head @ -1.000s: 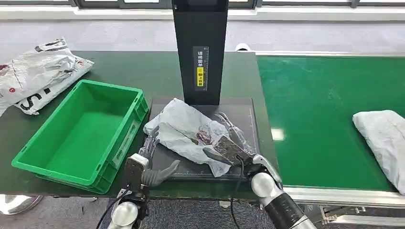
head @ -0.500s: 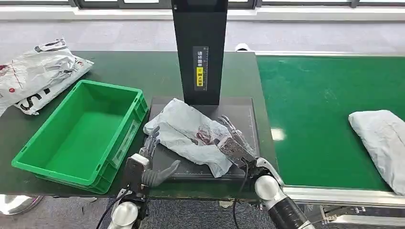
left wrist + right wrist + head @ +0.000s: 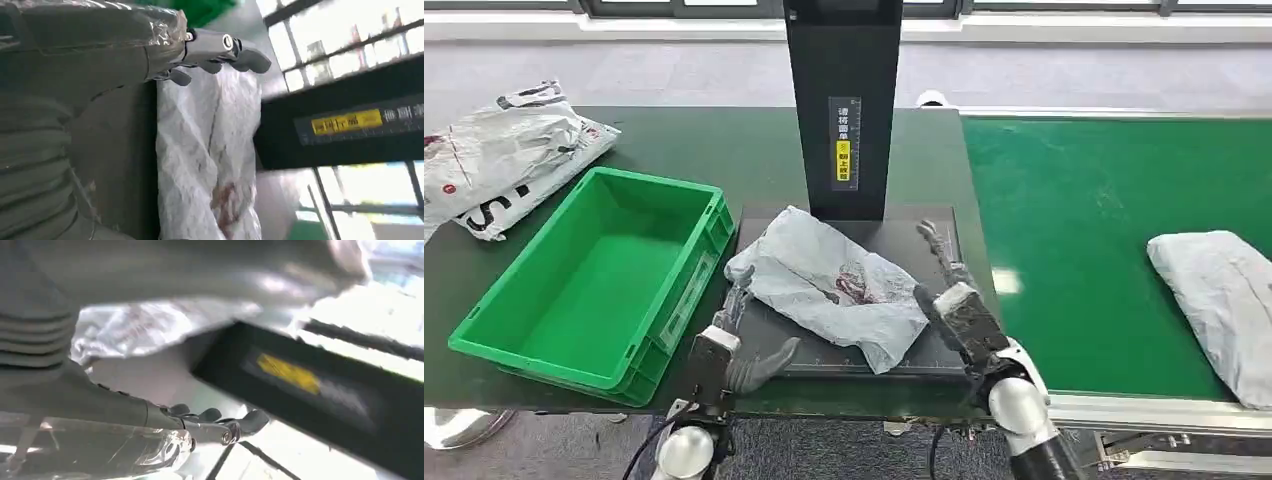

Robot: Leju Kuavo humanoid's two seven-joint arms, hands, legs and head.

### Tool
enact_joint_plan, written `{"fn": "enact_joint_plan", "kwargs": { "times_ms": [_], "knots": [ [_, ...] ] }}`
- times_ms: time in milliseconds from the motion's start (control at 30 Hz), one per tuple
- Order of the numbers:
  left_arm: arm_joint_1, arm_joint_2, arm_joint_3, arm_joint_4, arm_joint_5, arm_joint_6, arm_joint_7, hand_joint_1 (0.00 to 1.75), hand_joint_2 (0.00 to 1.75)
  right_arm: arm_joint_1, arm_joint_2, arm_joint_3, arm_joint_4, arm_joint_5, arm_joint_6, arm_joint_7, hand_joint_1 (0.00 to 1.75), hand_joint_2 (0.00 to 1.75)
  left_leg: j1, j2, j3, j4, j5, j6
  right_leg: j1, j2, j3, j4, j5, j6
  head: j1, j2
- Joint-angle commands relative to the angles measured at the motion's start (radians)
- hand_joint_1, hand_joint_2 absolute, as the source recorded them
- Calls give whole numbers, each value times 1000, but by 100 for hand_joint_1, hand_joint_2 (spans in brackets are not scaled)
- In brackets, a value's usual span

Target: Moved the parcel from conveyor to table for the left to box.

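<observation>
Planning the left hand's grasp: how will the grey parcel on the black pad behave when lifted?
The grey parcel is wrinkled and lies flat on the black pad, so it will likely flop and sag. Its glossy film may slip. It probably won't roll.

Dark green table [image 3: 684,140], with a green conveyor belt [image 3: 1084,200] adjoining on the right. On the table: an empty green plastic crate [image 3: 584,290] at left, a crumpled white printed plastic mailer bag [image 3: 504,150] at the far left corner, and a black flat scale platform [image 3: 924,230] bearing a black upright post [image 3: 842,60]. On the platform, a wrinkled grey plastic parcel [image 3: 824,280]. On the belt, another grey plastic parcel [image 3: 1219,290] at the right edge.
</observation>
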Motion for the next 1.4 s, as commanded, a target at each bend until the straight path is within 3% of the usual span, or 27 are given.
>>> {"fn": "enact_joint_plan", "kwargs": {
  "times_ms": [33,133,200,467,600,800,867,1067,1233,1400],
  "knots": [
    [-241,18,-99,200,-717,327,270,0,175,178,-216,-88,68,-302,-4,-209,0,175,1,-11,2,-2,1,0,1,-12,7,-3,-2,0,0,0],
    [-375,18,-150,365,-906,338,365,0,175,113,-189,-41,97,-322,-34,-203,0,175,0,-9,3,-3,1,1,1,-10,9,-5,0,1,0,0],
    [-475,7,-196,482,-1020,297,416,0,175,60,-129,-21,111,-306,-43,-174,0,175,0,-4,0,0,0,1,0,-5,4,-2,1,1,0,0],
    [-733,-96,-346,874,-1189,138,404,0,175,57,-27,-54,60,-236,-47,-133,0,175,0,-3,0,0,4,0,0,-5,3,-2,4,0,0,0],
    [-765,-100,-497,907,-1112,80,391,0,175,58,10,-50,5,-221,-69,-91,0,175,0,0,2,-1,3,0,0,-1,4,-2,4,-1,0,0],
    [-767,-100,-503,914,-1105,86,393,0,175,60,15,-63,3,-212,-60,-86,0,175,0,2,2,-1,2,0,0,1,3,-1,4,-1,0,0],
    [-779,-100,-590,917,-1046,-8,298,0,175,66,63,-123,-25,-170,-25,-76,0,175,0,2,1,0,2,0,0,2,2,-1,4,-1,0,0],
    [-847,-100,-861,1013,-873,-403,282,0,175,70,108,-199,-52,-110,28,-58,0,175,0,-1,1,-1,3,0,0,-2,3,-2,4,-1,0,0],
    [-887,-90,-872,1131,-853,-593,243,0,175,2,135,-207,17,-85,45,-54,0,175,0,4,4,-2,3,0,1,3,5,-3,5,-1,0,0],
    [-897,-73,-854,1127,-851,-616,216,0,175,-30,126,-199,73,-86,44,-67,0,175,0,8,9,-3,2,0,0,7,8,-2,5,-1,0,0]
  ]
}}
